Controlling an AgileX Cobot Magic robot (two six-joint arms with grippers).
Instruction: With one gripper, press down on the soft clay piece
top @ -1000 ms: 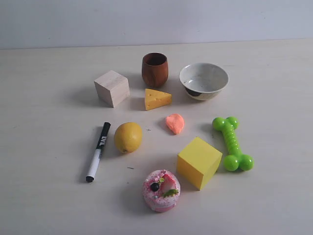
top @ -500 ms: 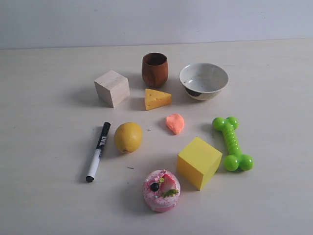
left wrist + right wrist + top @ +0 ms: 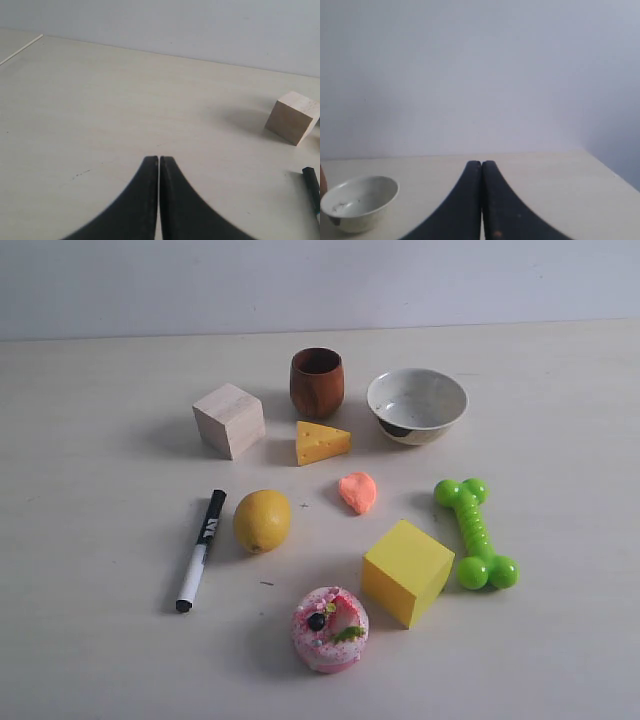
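Nothing on the table (image 3: 90, 540) has shifted since the earlier pictures. The soft clay piece (image 3: 357, 491) lies flat near the middle of the cluster, touching nothing. The cheese wedge (image 3: 321, 442) is just behind it, the yellow cube (image 3: 406, 571) in front, the lemon (image 3: 262, 520) to its left and the green bone toy (image 3: 476, 532) to its right.

Neither arm shows in the exterior view, and neither wrist view shows the clay. The left gripper (image 3: 159, 160) has its fingers pressed together on nothing, above bare tabletop, with the wooden block (image 3: 292, 117) and the marker (image 3: 312, 186) off to one side. The right gripper (image 3: 481, 164) is likewise closed and holds nothing (the bowl (image 3: 357, 202) sits ahead of it).

Bare tabletop runs wide on both sides of the cluster, and the far edge meets the wall (image 3: 320, 280). The bowl's white inside carries a few dark specks. The wooden cup (image 3: 317, 381) stands upright beside it, and its dark inside cannot be made out.
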